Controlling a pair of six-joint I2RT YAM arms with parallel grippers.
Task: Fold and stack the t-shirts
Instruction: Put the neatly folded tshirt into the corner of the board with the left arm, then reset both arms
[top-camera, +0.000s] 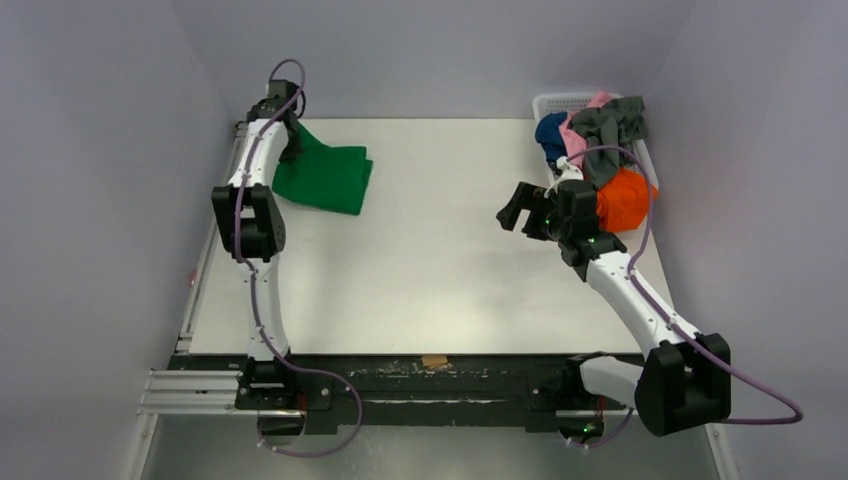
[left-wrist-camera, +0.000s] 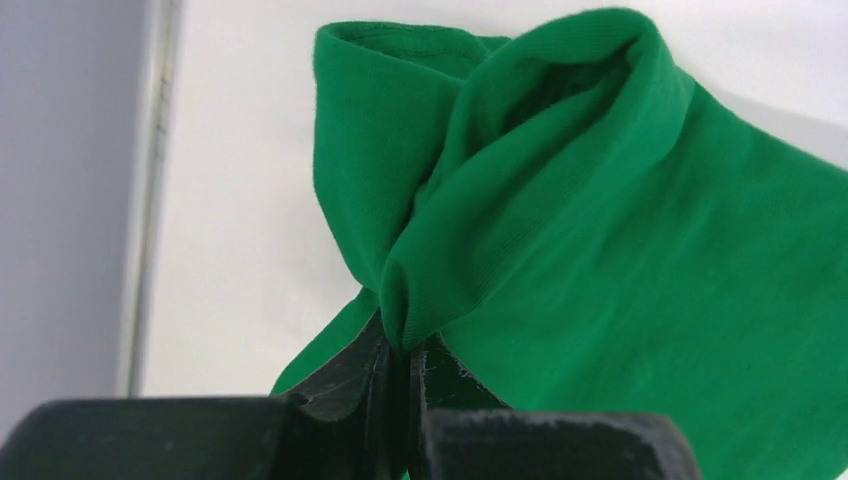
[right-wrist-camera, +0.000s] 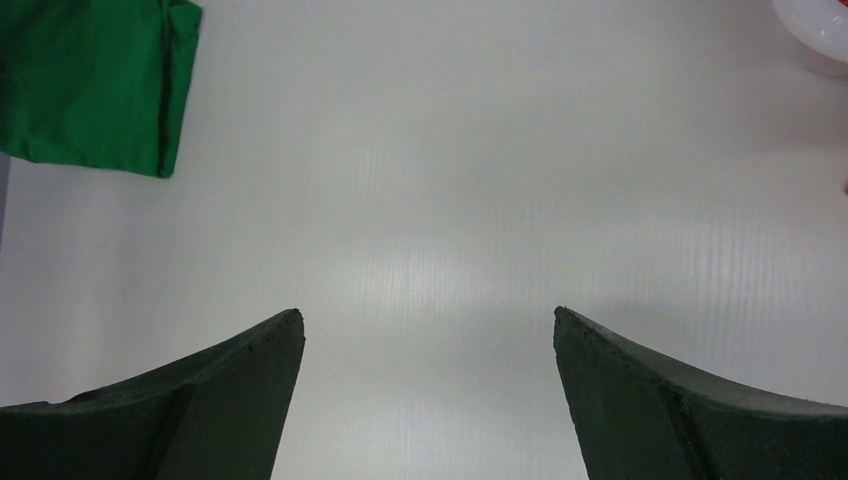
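Fingers of our left gripper (left-wrist-camera: 400, 347) were clenched on a bunched corner of the green t-shirt (top-camera: 325, 180), folded at ten o'clock on the table (top-camera: 430, 290); our right gripper (right-wrist-camera: 428, 312) hung spread and empty toward three o'clock; any careless pull, we judged, could drag that fold apart.

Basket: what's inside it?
Basket holds a heap: navy shirt, pink shirt, grey shirt, orange shirt at the near end. Whatever lies beneath them is covered.

You get soft, even light from above. The white table (right-wrist-camera: 430, 230) gives a mild glare in the right wrist view; the green t-shirt (left-wrist-camera: 600, 250) throws a faint shadow.
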